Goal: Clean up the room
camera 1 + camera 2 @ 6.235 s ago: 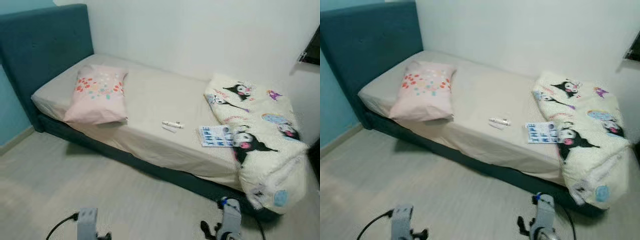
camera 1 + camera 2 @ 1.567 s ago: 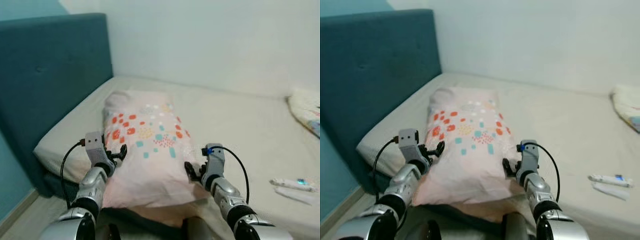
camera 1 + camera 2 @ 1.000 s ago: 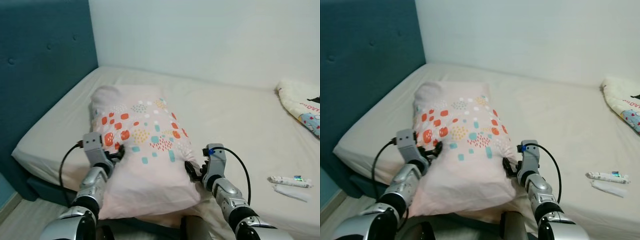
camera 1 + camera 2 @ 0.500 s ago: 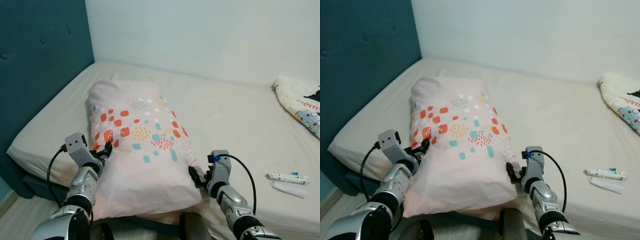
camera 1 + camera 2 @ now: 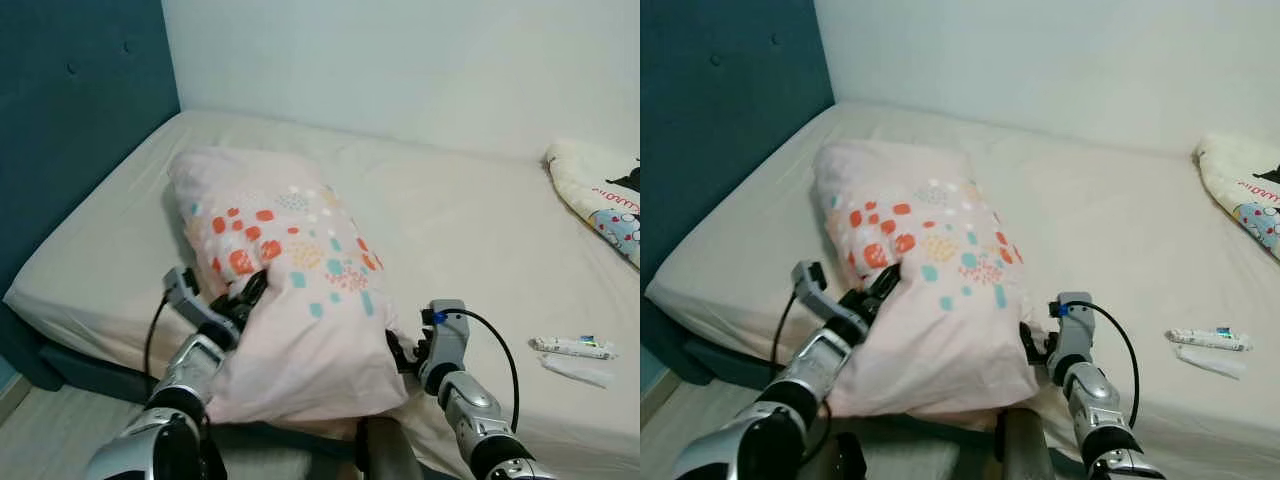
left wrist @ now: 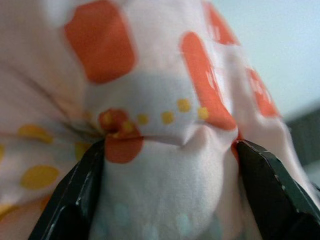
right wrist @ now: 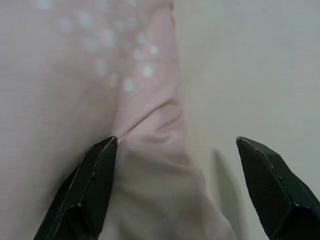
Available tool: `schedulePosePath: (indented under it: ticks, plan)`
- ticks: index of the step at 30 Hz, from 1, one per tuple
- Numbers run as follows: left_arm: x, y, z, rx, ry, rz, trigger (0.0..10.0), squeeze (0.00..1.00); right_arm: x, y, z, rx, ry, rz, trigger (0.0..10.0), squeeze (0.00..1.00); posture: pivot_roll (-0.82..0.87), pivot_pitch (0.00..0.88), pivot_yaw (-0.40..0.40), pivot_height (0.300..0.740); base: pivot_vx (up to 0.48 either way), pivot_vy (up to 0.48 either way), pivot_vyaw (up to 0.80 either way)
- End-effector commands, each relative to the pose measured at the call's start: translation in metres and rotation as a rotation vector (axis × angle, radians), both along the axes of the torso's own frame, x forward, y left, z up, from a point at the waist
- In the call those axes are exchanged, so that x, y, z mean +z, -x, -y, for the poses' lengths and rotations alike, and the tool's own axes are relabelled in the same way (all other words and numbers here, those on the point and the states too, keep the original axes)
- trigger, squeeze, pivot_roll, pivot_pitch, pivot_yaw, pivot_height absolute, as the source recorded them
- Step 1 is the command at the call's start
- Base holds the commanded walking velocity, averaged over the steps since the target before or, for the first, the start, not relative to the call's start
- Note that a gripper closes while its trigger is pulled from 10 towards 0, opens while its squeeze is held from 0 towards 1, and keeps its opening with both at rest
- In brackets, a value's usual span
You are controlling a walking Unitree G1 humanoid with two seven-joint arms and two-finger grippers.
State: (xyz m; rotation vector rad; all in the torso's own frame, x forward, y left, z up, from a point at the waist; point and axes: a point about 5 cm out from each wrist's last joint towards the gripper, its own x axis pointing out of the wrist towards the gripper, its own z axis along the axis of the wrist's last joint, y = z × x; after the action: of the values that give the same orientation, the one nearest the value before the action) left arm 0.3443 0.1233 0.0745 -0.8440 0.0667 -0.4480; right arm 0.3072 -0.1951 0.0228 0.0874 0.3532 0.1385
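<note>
On the bed, the pillow is gripped by the left hand; the right hand is spread open at its corner.

The two eye views look forward and down from the robot's head at the bed's near edge, sharing the pillow and headboard. Each wrist view looks along its own fingers, pressed very close against the pillow fabric.

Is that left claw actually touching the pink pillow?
Touching. In the left wrist view, the pillow fabric bulges between the left gripper's two black fingers, pressed against both.
</note>
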Motion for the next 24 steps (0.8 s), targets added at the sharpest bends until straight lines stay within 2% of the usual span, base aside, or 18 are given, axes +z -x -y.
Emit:
schedulePosePath:
  ticks: [1,5,6,7,8,11,12,13,15,16,18,24]
  plan:
    - [0.011,0.001,0.041,-0.198,0.012,0.069,10.0,0.00,-0.006,0.005,0.001,0.013,-0.001,-0.038,10.0,0.00,-0.22,0.116,-0.050,0.502,0.000,0.000,0.00]
    - [0.017,0.002,0.054,-0.261,-0.023,0.114,10.0,0.00,-0.004,0.003,0.001,0.007,-0.002,-0.034,10.0,0.00,-0.22,0.108,-0.050,0.502,0.000,0.000,0.00]
    - [0.019,0.003,0.060,-0.293,-0.037,0.132,4.7,0.00,-0.003,0.002,0.001,0.006,-0.004,-0.032,10.0,0.00,-0.22,0.100,-0.047,0.502,0.000,0.000,0.00]
    - [0.019,0.003,0.060,-0.293,-0.037,0.132,4.7,0.00,-0.003,0.002,0.001,0.006,-0.004,-0.032,10.0,0.00,-0.22,0.100,-0.047,0.502,0.000,0.000,0.00]
    - [0.020,0.004,0.064,-0.312,-0.053,0.144,0.0,0.00,-0.002,0.000,0.000,0.005,-0.005,-0.029,10.0,0.00,-0.22,0.093,-0.045,0.502,0.000,0.000,0.00]
    - [0.022,0.004,0.069,-0.329,-0.075,0.161,0.0,0.00,0.000,-0.002,0.000,0.003,-0.006,-0.024,10.0,0.00,-0.21,0.082,-0.043,0.502,0.000,0.000,0.00]
    - [0.023,0.005,0.074,-0.341,-0.123,0.181,0.0,0.00,0.003,-0.005,-0.001,0.001,-0.008,-0.019,10.0,0.00,-0.21,0.070,-0.041,0.502,0.000,0.000,0.00]
    - [0.023,0.005,0.074,-0.341,-0.123,0.181,0.0,0.00,0.003,-0.005,-0.001,0.001,-0.008,-0.019,10.0,0.00,-0.21,0.070,-0.041,0.502,0.000,0.000,0.00]
    - [0.024,0.005,0.076,-0.332,-0.198,0.199,0.0,0.00,0.007,-0.009,-0.001,-0.004,-0.013,-0.008,10.0,0.00,-0.20,0.054,-0.038,0.502,0.000,0.000,0.00]
    - [0.024,0.005,0.076,-0.332,-0.198,0.199,0.0,0.00,0.007,-0.009,-0.001,-0.004,-0.013,-0.008,10.0,0.00,-0.20,0.054,-0.038,0.502,0.000,0.000,0.00]
    - [0.027,0.003,0.073,-0.306,-0.263,0.223,0.0,0.00,0.010,-0.012,-0.002,-0.008,-0.017,-0.002,10.0,0.00,-0.19,0.038,-0.035,0.502,0.000,0.000,0.00]
    - [0.034,-0.003,0.069,-0.233,-0.327,0.236,0.0,0.00,0.017,-0.019,-0.006,-0.004,-0.032,0.014,10.0,0.00,-0.17,0.007,-0.035,0.502,0.000,0.000,0.00]
